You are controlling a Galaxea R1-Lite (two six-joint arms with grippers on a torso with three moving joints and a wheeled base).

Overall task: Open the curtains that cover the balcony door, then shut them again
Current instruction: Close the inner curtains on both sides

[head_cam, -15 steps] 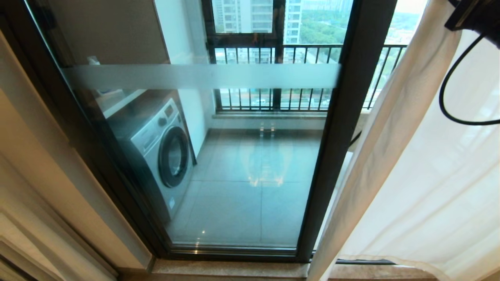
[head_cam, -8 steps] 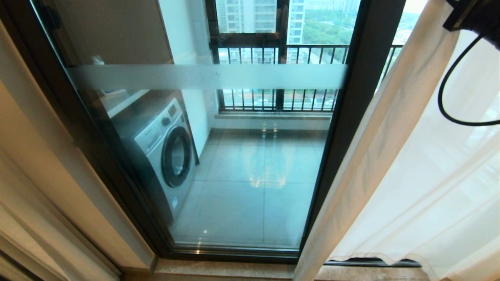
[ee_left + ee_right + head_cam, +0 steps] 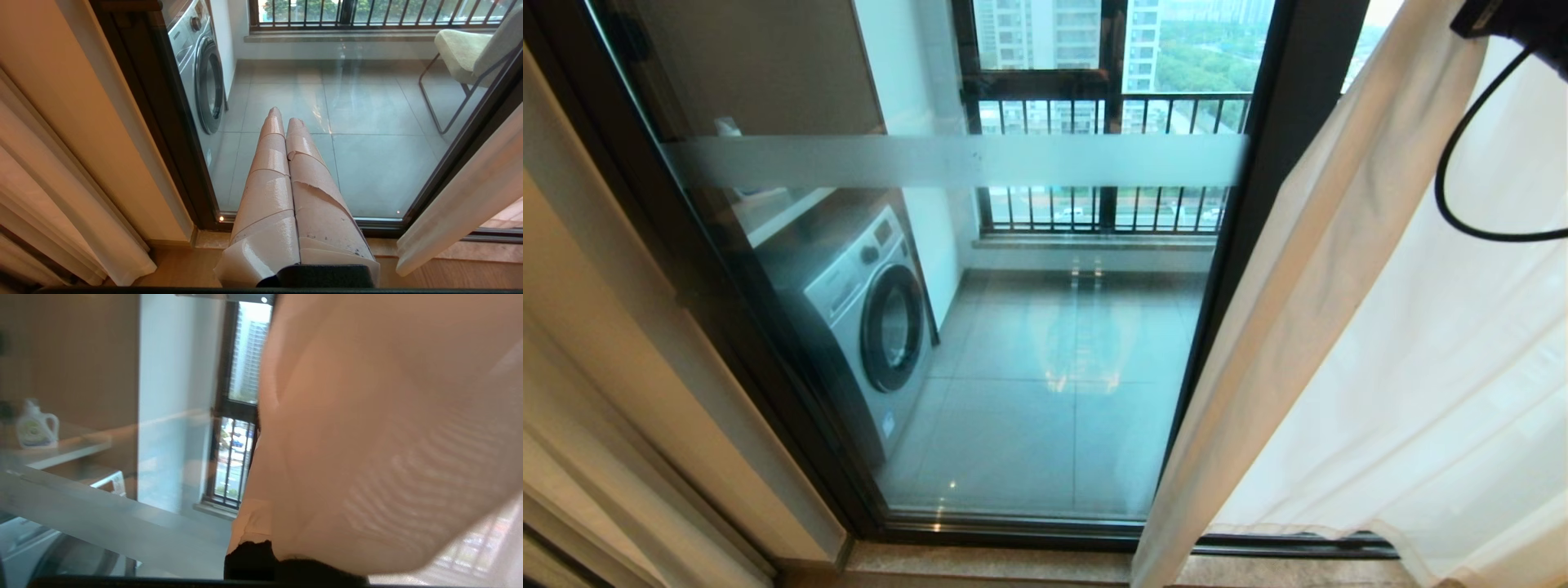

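The balcony door (image 3: pixel 1258 245) is glass in a thick dark frame with a frosted white band (image 3: pixel 947 159); its left pane is uncovered. A sheer cream curtain (image 3: pixel 1380 367) hangs at the right, and its leading edge slants across the door's dark upright. My right arm (image 3: pixel 1515 20) reaches in high at the right. The curtain (image 3: pixel 367 437) drapes over my right gripper there; only one taped finger (image 3: pixel 250 522) shows, and the jaws are shut on the fabric. My left gripper (image 3: pixel 286 116) is parked low facing the glass, its taped fingers pressed together and holding nothing.
A washing machine (image 3: pixel 866 318) and a chair (image 3: pixel 461 53) stand on the balcony behind the glass, with a black railing (image 3: pixel 1094 163) beyond. More gathered curtain (image 3: pixel 81 228) hangs by the left wall. A stone threshold (image 3: pixel 996 563) runs under the door. A black cable (image 3: pixel 1445 196) loops from my right arm.
The view shifted slightly at first. The curtain's leading edge has moved left across the door's dark upright, covering more of it, and its hem has shifted left with it.
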